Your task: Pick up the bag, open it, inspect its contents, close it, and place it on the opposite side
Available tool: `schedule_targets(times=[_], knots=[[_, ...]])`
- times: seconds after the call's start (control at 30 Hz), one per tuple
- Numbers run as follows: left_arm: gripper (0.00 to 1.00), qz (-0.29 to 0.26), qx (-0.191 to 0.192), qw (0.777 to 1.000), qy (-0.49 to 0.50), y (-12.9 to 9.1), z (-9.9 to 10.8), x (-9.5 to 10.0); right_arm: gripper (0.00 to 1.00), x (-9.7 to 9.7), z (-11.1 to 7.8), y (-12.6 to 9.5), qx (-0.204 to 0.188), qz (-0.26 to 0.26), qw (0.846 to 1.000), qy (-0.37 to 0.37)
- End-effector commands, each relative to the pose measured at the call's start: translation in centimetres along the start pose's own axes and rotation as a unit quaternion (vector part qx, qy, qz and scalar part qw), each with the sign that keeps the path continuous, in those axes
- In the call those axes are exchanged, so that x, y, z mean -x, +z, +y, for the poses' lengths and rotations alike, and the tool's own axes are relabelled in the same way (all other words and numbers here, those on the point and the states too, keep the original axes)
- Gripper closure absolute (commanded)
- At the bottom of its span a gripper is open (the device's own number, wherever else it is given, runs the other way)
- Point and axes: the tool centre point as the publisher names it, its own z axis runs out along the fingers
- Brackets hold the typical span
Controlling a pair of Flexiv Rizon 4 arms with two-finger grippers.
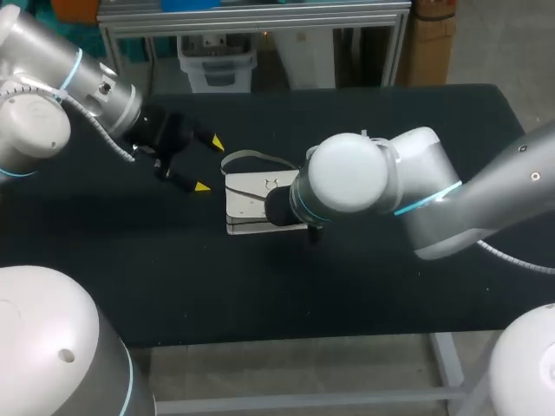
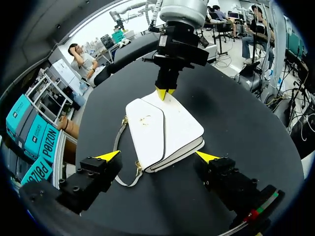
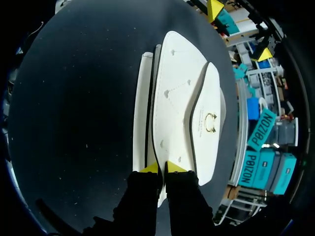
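1. Right gripper (image 3: 162,168): I read its yellow tips as pressed almost together, pinching one end edge of the bag (image 3: 177,98). A thin white sliver shows between the fingers in the right wrist view.
2. In the head view, the bag (image 1: 251,204) lies flat on the table just left of the frame's centre. It is white, with its flap shut and facing up.
3. A small gold clasp (image 3: 210,122) sits on the flap, well ahead of the right gripper's tips.
4. The grey strap (image 1: 251,156) loops out from the bag's upper edge in the head view and rests on the table.
5. Seen from the left wrist, the right gripper (image 2: 165,92) comes down from above onto the bag's far end.
6. My left gripper (image 1: 209,164) is spread wide and holds nothing. It sits just left of the bag in the head view, near the strap.
7. From its own camera, the bag's near corner lies between the left fingers (image 2: 108,156) without touching either one.
8. The right arm (image 1: 416,191) enters from the right edge, and its large wrist joint hides that gripper in the head view. The left arm (image 1: 78,87) comes in from the upper left corner.
9. The black table (image 1: 347,295) fills the middle of the frame.
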Motion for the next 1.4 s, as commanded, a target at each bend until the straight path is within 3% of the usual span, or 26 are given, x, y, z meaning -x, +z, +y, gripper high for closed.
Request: schedule_targets(times=[0.03,0.13,0.2,0.7,0.87,1.4], knots=[[0.0,-0.005,-0.004,1.0,0.009,0.1,-0.1,-0.3,1.0,-0.6,0.3,0.5,-0.001,-0.005,1.0,0.002],[0.0,-0.004,-0.009,1.0,0.015,0.2,-0.1,-0.2,1.0,-0.7,0.4,0.6,0.0,-0.008,1.0,0.003],[0.0,0.025,-0.002,1.0,0.013,0.3,-0.2,-0.1,1.0,-0.7,0.4,0.7,0.003,-0.011,1.0,0.007],[0.0,0.025,-0.002,1.0,0.013,0.3,-0.2,-0.1,1.0,-0.8,0.4,0.7,0.004,-0.013,1.0,0.01],[0.0,0.009,-0.007,0.998,0.055,1.4,-0.2,-0.7,1.0,-0.8,0.4,0.7,0.004,-0.013,1.0,0.01],[0.0,-0.004,-0.005,0.997,0.082,2.0,-0.4,0.3,1.0,-0.8,0.4,0.7,0.004,-0.013,1.0,0.01]])
